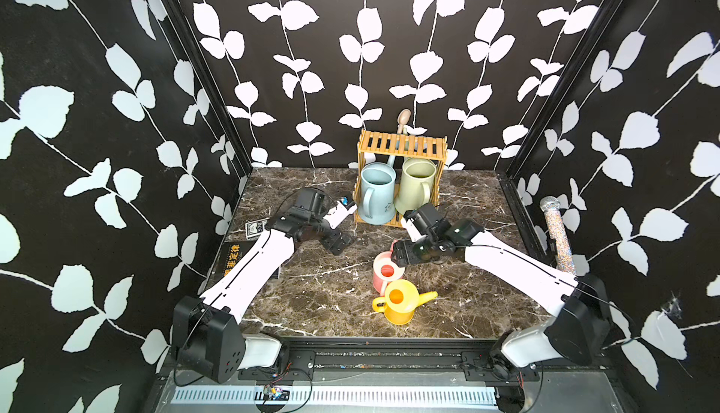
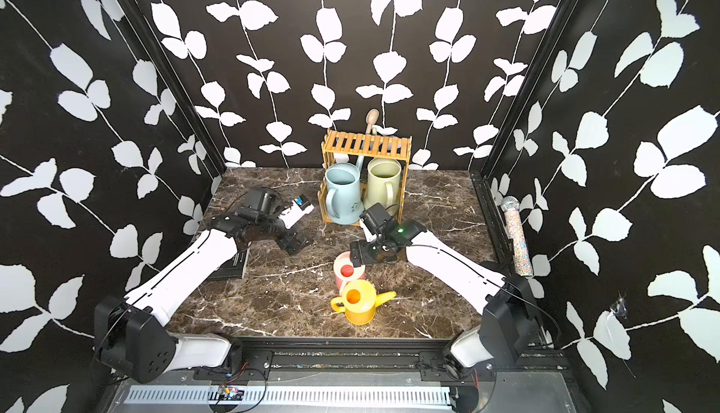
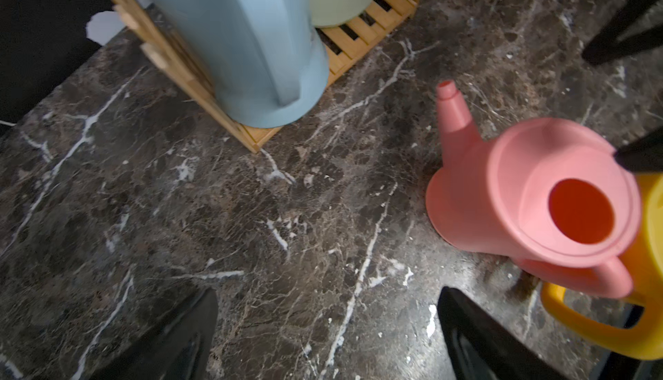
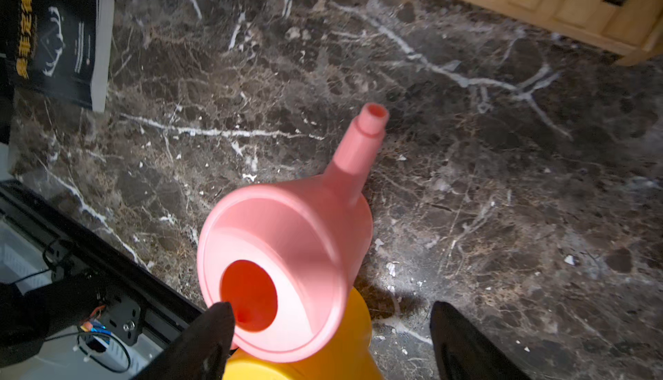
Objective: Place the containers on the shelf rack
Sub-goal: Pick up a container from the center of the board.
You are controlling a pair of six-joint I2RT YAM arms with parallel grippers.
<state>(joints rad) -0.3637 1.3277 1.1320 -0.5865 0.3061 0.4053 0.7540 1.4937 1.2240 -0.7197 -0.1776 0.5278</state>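
**Table** (image 1: 311,306): dark marble-pattern top, spans full width of cell.

**Shelf rack** (image 1: 402,146): light wood, two slatted tiers, upright at rear ctr of table, close to back wall. Seen in both top views.

**Pale blue can** (image 1: 376,196): upright on lower tier, robot's L side of rack, handle to front. Base sits at the tier's front edge per L wrist view.

**Sage green can** (image 1: 417,187): upright on same tier, just beside the blue one on the R side, handle to front. One long spout tip shows above the top tier; cannot tell which can it belongs to.

**Black book** (image 1: 233,261): flat on table at L edge, partly under L arm.

**Microphone** (image 1: 557,235): glittery, on end against R wall, off the table.

**Yellow can** (image 1: 399,302): upright on table, front ctr, spout to R, handle to L. Not on rack.

**Pink can** (image 1: 385,272): upright on table, directly behind the yellow one and hard against it; contact not confirmable. Spout points toward rack. Not on rack.

**L gripper** (image 3: 328,292): jaws spread wide, only bare table between them. Well above table, between book and rack front, clear of all cans.

**R gripper** (image 4: 328,308): jaws well apart, above pink can. One fingertip (image 4: 211,331) is over the fill hole, the other off to the side over table. No grip seen; cannot tell if the tip touches the rim.
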